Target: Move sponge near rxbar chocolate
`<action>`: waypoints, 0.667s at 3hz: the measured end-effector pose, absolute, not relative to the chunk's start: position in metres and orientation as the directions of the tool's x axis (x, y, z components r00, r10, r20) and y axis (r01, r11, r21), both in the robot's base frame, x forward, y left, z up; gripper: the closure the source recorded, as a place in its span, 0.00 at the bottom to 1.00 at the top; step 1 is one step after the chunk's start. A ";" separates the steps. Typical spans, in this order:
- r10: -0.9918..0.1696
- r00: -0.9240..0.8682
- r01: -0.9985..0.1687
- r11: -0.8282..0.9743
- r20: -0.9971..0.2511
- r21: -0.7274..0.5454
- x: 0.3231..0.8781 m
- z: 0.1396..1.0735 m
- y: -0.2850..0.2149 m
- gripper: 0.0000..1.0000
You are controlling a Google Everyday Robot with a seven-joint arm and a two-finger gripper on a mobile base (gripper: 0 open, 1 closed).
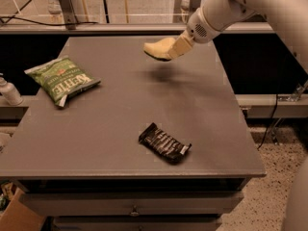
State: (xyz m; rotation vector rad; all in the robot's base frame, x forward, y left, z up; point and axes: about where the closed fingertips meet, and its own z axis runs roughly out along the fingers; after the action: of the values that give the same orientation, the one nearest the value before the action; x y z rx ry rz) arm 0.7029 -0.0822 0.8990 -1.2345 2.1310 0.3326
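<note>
The pale yellow sponge (157, 48) hangs in the air above the far middle of the grey table (115, 129), casting a shadow below it. My gripper (169, 49) is shut on the sponge, coming in from the upper right on the white arm. The rxbar chocolate (164, 143), in a shiny black crinkled wrapper, lies flat near the table's front edge, well in front of the sponge.
A green chip bag (61, 79) lies on the table's left side. A small white bottle (8, 91) stands just off the left edge. A railing runs behind the table. The robot's white body shows at the far right edge.
</note>
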 end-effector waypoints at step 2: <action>-0.689 -0.343 -0.866 0.495 -0.639 -0.069 0.604 0.920 -0.122 1.00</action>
State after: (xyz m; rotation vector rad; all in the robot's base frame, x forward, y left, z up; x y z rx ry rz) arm 0.6041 -0.1220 0.9202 -1.2724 2.1306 0.3775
